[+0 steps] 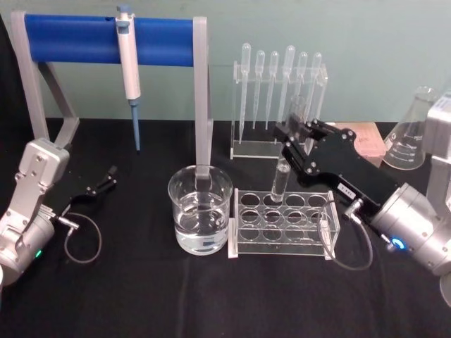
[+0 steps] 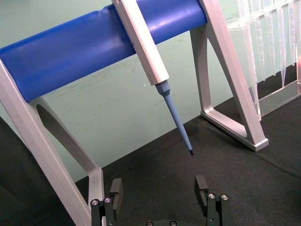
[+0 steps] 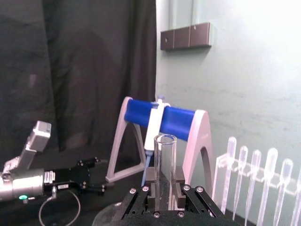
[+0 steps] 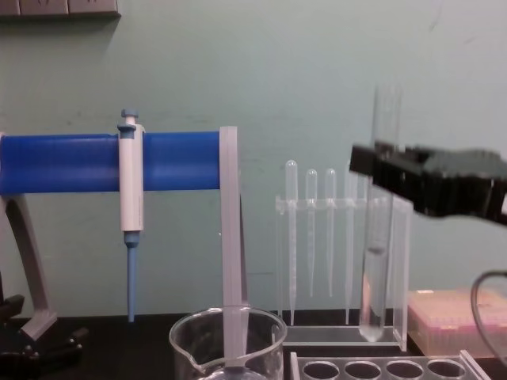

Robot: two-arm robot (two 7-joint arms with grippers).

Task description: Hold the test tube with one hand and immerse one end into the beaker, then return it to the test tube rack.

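Note:
My right gripper (image 1: 292,135) is shut on the test tube (image 1: 280,180), a clear glass tube held upright. The tube's rounded bottom (image 4: 370,332) hangs just above the back row of the clear tube rack (image 1: 282,220). Its open rim (image 3: 165,139) sticks up above the gripper's fingers (image 3: 151,184). The beaker (image 1: 200,211), wide and part-filled with clear liquid, stands on the black table left of the rack, apart from the tube; its spouted rim (image 4: 227,326) shows in the chest view. My left gripper (image 1: 109,177) rests open at the table's left, with nothing between its fingers (image 2: 202,188).
A white-and-blue pipettor (image 1: 129,70) hangs on a grey stand with a blue bar (image 1: 77,39) behind the beaker. A clear holder with several plastic pipettes (image 1: 278,91) stands behind the rack. A glass flask (image 1: 410,134) and a pink box (image 4: 455,317) are at the back right.

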